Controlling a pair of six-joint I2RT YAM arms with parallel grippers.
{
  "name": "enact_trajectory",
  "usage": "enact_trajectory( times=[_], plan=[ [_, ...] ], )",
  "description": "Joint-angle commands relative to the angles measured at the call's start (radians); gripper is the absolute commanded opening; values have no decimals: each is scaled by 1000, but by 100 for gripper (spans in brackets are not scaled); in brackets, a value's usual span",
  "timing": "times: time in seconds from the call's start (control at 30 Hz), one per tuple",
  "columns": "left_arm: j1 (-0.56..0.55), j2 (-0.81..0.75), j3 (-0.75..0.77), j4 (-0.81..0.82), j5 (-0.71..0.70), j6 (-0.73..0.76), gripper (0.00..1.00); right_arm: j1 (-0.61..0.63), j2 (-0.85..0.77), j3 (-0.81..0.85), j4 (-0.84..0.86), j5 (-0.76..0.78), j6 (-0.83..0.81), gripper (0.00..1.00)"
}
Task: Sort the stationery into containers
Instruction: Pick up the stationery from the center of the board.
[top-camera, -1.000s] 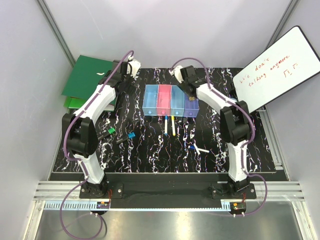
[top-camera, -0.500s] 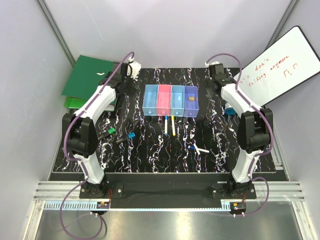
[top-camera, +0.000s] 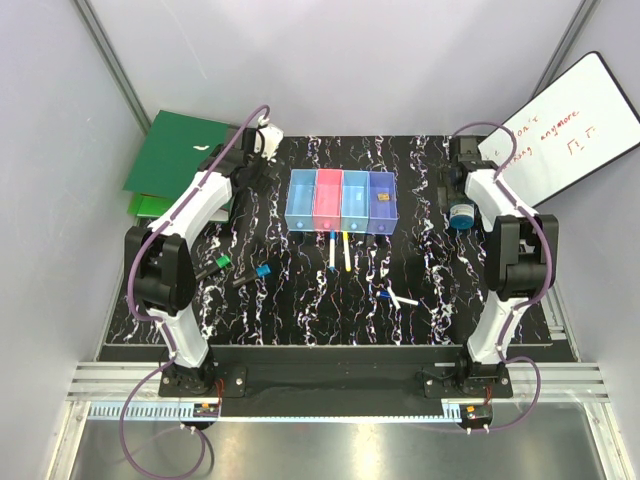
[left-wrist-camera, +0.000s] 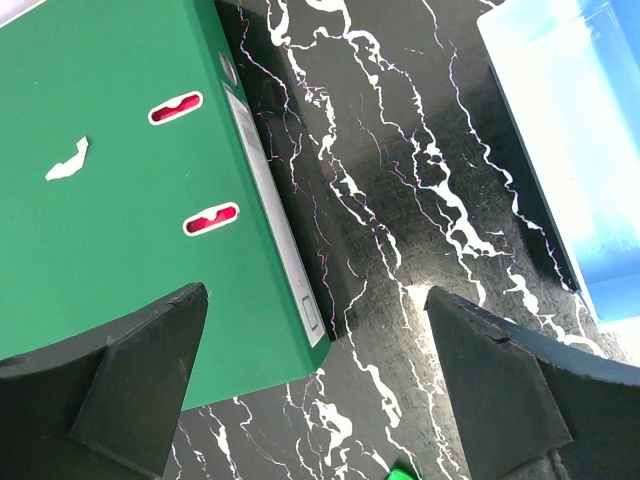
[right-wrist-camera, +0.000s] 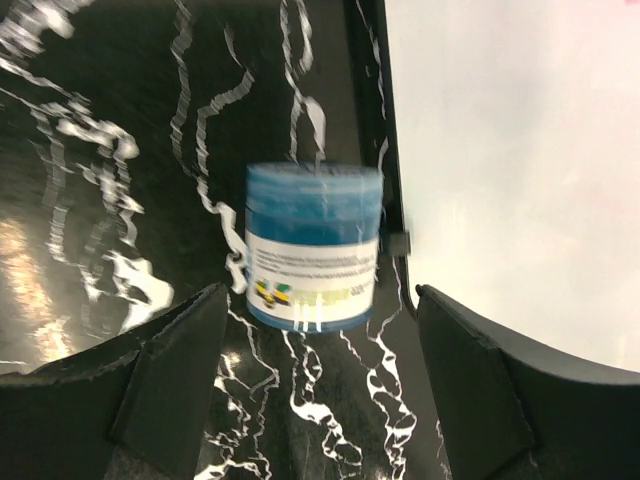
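The containers (top-camera: 340, 186), four joined bins in light blue, pink, light blue and violet, stand at the back middle. A small yellow item (top-camera: 382, 198) lies in the violet bin. Two short pens (top-camera: 339, 250) lie just in front of the bins. A white stick (top-camera: 404, 300) lies nearer the front, and two markers (top-camera: 235, 270) lie at the left. The round blue-white tub (top-camera: 460, 215) stands by the whiteboard and shows in the right wrist view (right-wrist-camera: 313, 245). My right gripper (top-camera: 460, 178) (right-wrist-camera: 320, 390) is open and empty, just short of the tub. My left gripper (top-camera: 252, 160) (left-wrist-camera: 320, 400) is open and empty over the binder's edge.
A large green ring binder (top-camera: 175, 160) (left-wrist-camera: 120, 200) lies at the back left. A whiteboard (top-camera: 555, 135) with red writing leans at the back right, its edge close beside the tub (right-wrist-camera: 500, 150). The light blue bin's corner shows in the left wrist view (left-wrist-camera: 570, 120).
My right arm has swung from above the violet bin to the far right, over the blue-white tub. The small yellow item now shows in the violet bin. The left arm has not moved.
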Motion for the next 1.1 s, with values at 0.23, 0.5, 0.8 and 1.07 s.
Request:
enact_trajectory(
  times=[0.23, 0.5, 0.8, 1.07],
  plan=[
    [-9, -6, 78, -3, -12, 40, 99, -80, 3, -47, -22, -137, 93, 82],
    [-13, 1, 104, -13, -31, 63, 99, -91, 32, -39, -33, -246, 131, 82],
    [-15, 3, 118, -14, -39, 81, 99, -100, 90, 1, -35, -231, 146, 80],
    [-15, 18, 132, -17, -39, 87, 99, -103, 127, 47, -30, -194, 156, 80]
  ],
)
